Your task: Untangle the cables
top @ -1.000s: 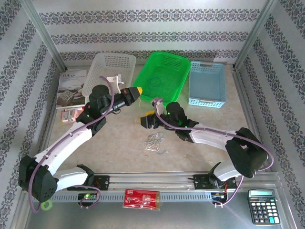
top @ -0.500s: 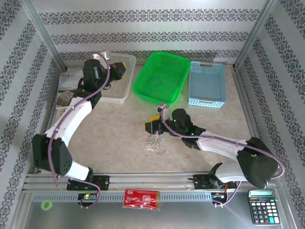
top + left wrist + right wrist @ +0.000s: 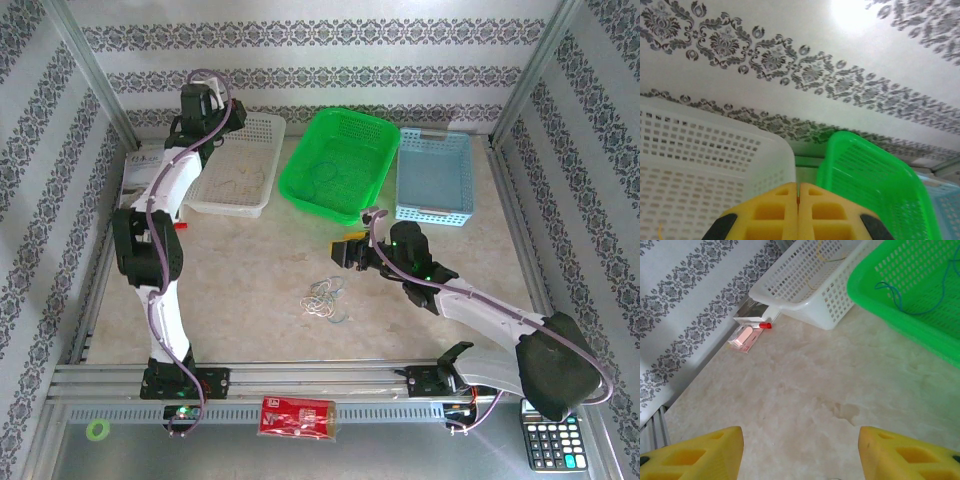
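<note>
The left gripper (image 3: pixel 798 200) has its jaws pressed together, with nothing visible between them. The right gripper (image 3: pixel 800 452) has its jaws wide apart and empty. The left arm (image 3: pixel 165 190) has swung from the table (image 3: pixel 240 280) centre to the white perforated plastic basket (image 3: pixel 228 208) and is fully extended. The thin tangled cables (image 3: pixel 325 298) lie near the right gripper, so untangling appears unfinished.

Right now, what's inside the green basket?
A thin blue cable lies looped on the floor of the green basket. Nothing covers it from above. Whether a green strand lies there too cannot be told against the green mesh.
</note>
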